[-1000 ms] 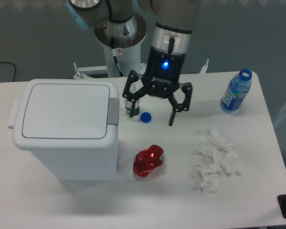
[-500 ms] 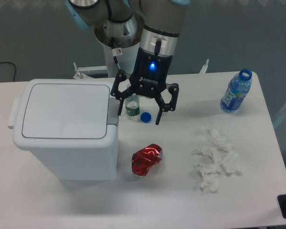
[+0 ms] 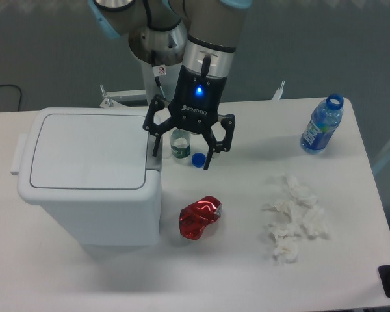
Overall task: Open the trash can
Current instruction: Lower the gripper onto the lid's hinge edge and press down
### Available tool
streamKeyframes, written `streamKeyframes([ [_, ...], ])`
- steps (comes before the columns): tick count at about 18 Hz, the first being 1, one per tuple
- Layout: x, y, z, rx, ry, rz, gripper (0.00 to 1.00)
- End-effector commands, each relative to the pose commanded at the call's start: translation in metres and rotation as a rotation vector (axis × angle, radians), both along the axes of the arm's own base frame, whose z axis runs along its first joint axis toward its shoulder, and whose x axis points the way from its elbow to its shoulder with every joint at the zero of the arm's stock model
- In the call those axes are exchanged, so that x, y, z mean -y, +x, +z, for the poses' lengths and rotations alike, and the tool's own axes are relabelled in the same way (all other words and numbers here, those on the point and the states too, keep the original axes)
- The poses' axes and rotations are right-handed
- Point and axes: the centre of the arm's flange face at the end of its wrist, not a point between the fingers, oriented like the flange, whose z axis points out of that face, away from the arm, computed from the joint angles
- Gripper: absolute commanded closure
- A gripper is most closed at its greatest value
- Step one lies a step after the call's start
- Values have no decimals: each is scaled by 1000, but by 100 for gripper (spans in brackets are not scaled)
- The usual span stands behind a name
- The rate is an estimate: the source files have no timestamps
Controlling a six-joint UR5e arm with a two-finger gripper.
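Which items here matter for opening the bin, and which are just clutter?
Belongs to the job:
trash can, lid shut
its grey push tab
hand, open

Lying about:
crushed red can
blue bottle
small bottle
blue cap
crumpled tissues

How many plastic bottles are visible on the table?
2. A blue bottle stands near the table's right rear corner; a small clear bottle stands well below the open gripper fingers, beside the trash can.

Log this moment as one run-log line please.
phase: approach | gripper: open, empty, beside grey push-button tab | trash can: lid closed | contact: cannot tell
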Motion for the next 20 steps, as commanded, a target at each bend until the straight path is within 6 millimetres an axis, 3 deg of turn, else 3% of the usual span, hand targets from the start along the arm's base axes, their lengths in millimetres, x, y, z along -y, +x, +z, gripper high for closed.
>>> streamKeyframes([
  [20, -1, 2, -9, 5, -12, -9, 0],
])
